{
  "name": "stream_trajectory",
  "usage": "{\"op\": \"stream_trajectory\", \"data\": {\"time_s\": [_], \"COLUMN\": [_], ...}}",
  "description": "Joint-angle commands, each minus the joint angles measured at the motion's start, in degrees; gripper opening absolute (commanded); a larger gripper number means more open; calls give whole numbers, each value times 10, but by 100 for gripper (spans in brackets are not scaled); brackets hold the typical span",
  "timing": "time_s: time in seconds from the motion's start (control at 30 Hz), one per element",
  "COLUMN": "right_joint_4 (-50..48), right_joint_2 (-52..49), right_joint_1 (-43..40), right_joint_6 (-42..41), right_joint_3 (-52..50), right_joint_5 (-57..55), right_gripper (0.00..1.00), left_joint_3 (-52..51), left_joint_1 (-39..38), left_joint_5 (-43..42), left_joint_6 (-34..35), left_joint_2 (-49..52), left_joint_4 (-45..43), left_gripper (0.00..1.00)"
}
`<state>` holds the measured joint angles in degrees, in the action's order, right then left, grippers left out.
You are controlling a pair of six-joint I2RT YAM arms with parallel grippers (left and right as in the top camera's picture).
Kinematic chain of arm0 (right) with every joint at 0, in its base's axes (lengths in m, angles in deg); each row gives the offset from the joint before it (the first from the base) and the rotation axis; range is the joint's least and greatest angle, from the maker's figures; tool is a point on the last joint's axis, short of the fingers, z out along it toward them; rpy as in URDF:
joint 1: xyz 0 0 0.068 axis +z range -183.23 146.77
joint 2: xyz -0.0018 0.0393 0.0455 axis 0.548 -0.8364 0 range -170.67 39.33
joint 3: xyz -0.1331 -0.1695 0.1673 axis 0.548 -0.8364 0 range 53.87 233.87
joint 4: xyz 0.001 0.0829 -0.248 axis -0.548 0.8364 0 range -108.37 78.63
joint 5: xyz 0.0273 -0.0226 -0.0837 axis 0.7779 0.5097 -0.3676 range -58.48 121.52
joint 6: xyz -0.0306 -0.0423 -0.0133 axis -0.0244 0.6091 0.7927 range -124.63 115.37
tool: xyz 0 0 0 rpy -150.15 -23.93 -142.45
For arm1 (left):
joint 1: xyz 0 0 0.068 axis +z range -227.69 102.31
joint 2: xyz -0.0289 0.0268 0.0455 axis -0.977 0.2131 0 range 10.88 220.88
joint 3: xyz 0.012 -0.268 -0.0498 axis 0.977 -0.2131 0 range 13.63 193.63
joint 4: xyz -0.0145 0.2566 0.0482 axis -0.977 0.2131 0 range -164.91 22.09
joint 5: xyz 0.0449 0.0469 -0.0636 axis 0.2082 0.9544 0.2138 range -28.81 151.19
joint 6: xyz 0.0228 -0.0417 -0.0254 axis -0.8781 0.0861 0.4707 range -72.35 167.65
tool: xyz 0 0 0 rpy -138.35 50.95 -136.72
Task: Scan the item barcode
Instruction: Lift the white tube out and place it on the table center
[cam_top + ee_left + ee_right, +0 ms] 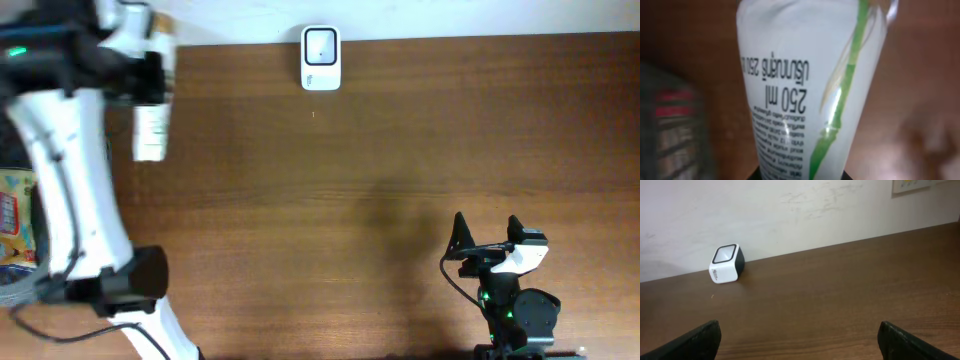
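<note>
The white bottle (pixel 805 90) fills the left wrist's view, clamped in the left gripper (pixel 152 92) over the table's (pixel 350 190) far left. The scanner (pixel 321 58) sits far centre. The right gripper (pixel 487 228) rests near right, jaws wide apart, empty. It looks like the carrying step; next, the barcode must face the scanner.

The white boxy plastic scanner (pixel 321 58) sat at the brown wooden table's (pixel 330 190) back edge, the white plastic bottle (pixel 150 132) far to its left.
</note>
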<state>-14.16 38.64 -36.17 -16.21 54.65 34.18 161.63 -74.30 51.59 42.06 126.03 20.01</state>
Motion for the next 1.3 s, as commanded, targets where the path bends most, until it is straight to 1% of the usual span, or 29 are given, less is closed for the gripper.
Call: {"op": "stream_trajectory", "data": {"time_s": [0.0, 0.03, 0.1, 0.13, 0.23, 0.27, 0.33, 0.4, 0.43, 0.47, 0.5, 0.53, 0.57, 0.63, 0.67, 0.73, 0.8, 0.9, 0.93, 0.97, 1.0, 1.07, 1.13, 1.17, 1.27], "right_joint_4": [0, 0, 0, 0, 0, 0, 0, 0, 0, 0, 0, 0, 0, 0, 0, 0, 0, 0, 0, 0, 0, 0, 0, 0, 0], "right_joint_2": [3, 3, 3, 3, 3, 3, 3, 3, 3, 3, 3, 3, 3, 3, 3, 3, 3, 3, 3, 3, 3, 3, 3, 3, 3], "right_joint_1": [3, 3, 3, 3, 3, 3, 3, 3, 3, 3, 3, 3, 3, 3, 3, 3, 3, 3, 3, 3, 3, 3, 3, 3, 3], "right_joint_6": [4, 4, 4, 4, 4, 4, 4, 4, 4, 4, 4, 4, 4, 4, 4, 4, 4, 4, 4, 4, 4, 4, 4, 4, 4], "right_joint_3": [-5, -5, -5, -5, -5, -5, -5, -5, -5, -5, -5, -5, -5, -5, -5, -5, -5, -5, -5, -5, -5, -5, -5, -5, -5], "right_joint_5": [-3, -3, -3, -3, -3, -3, -3, -3, -3, -3, -3, -3, -3, -3, -3, -3, -3, -3, -3, -3, -3, -3, -3, -3, -3], "right_gripper": [99, 99, 99, 99, 99, 99, 99, 99, 99, 99, 99, 99, 99, 99, 99, 99, 99, 99, 99, 99, 99, 99, 99, 99, 99], "left_joint_3": [-146, -191, -307, -346, -464, -495, -562, -595, -612, -615, -615, -615, -615, -609, -594, -532, -468, -333, -314, -300, -300, -300, -301, -302, -302], "left_joint_1": [-73, -90, -136, -151, -198, -212, -249, -271, -289, -295, -298, -302, -302, -296, -287, -256, -226, -123, -94, -43, -2, 99, 183, 221, 330], "left_joint_5": [-7, -15, -56, -66, -67, -67, -67, -67, -65, -63, -61, -61, -61, -61, -63, -60, -34, 91, 113, 137, 140, 140, 145, 151, 151], "left_joint_6": [52, 64, 93, 107, 170, 184, 234, 255, 255, 255, 255, 255, 252, 253, 252, 207, 175, 129, 119, 93, 78, 70, 44, 44, 24], "left_joint_2": [12, 12, 12, 12, 12, 12, 12, 12, 13, 13, 13, 13, 13, 12, 9, -17, -46, -111, -126, -151, -170, -190, -186, -181, -148], "left_joint_4": [-72, -106, -191, -222, -318, -349, -424, -462, -488, -497, -500, -505, -507, -508, -502, -472, -434, -346, -331, -318, -311, -280, -243, -229, -213], "left_gripper": [0, 0, 0, 0, 0, 0, 0, 0, 9, 27, 55, 68, 87, 92, 92, 93, 94, 96, 97, 99, 99, 99, 99, 99, 99]}}
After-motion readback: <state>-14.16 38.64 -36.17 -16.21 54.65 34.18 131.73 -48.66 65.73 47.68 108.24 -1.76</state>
